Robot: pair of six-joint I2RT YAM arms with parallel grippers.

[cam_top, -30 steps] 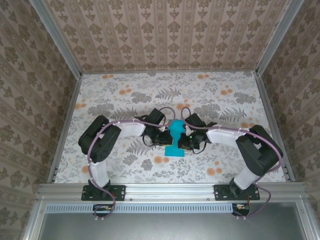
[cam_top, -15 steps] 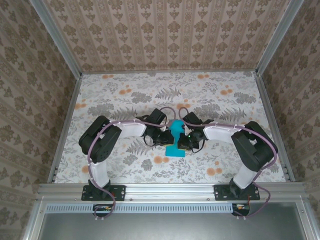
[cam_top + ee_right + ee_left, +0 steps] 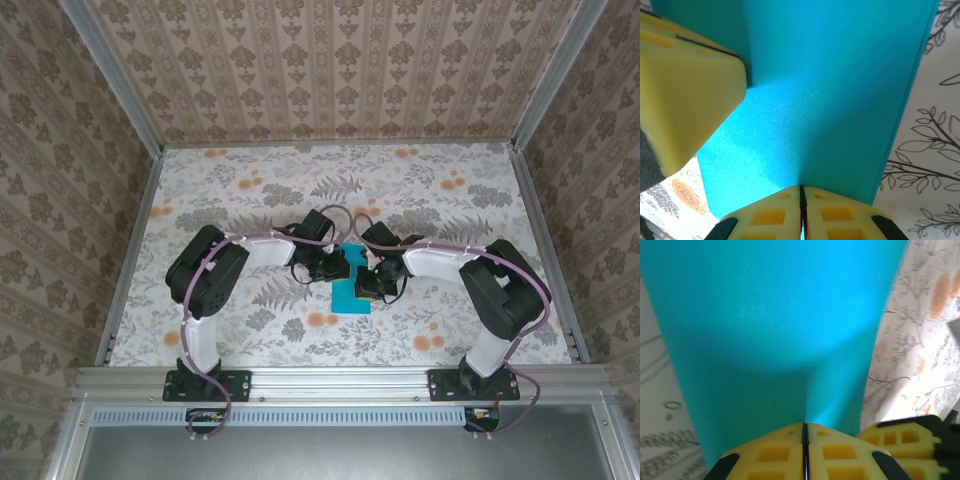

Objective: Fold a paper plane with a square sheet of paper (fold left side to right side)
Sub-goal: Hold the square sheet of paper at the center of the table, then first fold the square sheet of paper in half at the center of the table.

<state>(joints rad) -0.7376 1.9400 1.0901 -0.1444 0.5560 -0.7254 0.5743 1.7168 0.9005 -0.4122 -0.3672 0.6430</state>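
Observation:
The turquoise square sheet of paper (image 3: 349,294) lies folded into a narrow strip on the table's middle, its near end wider. My left gripper (image 3: 338,267) and right gripper (image 3: 367,279) meet over its upper part from either side. In the left wrist view the left gripper (image 3: 805,424) is shut, its tips against the paper (image 3: 770,315) at a faint crease. In the right wrist view the right gripper (image 3: 801,187) is shut the same way on the paper (image 3: 830,85), with the left gripper's yellow fingers (image 3: 690,90) resting on the sheet beside it. No paper plane shape shows.
The flower-patterned table cover (image 3: 450,200) stretches flat all round the paper. Aluminium rails (image 3: 130,260) and patterned walls (image 3: 340,70) close in the left, right and far sides. Both arm bases sit at the near rail (image 3: 340,380).
Both arms have drawn in toward the middle, the right elbow moving left. The left gripper has shifted along the paper and hides more of its upper part.

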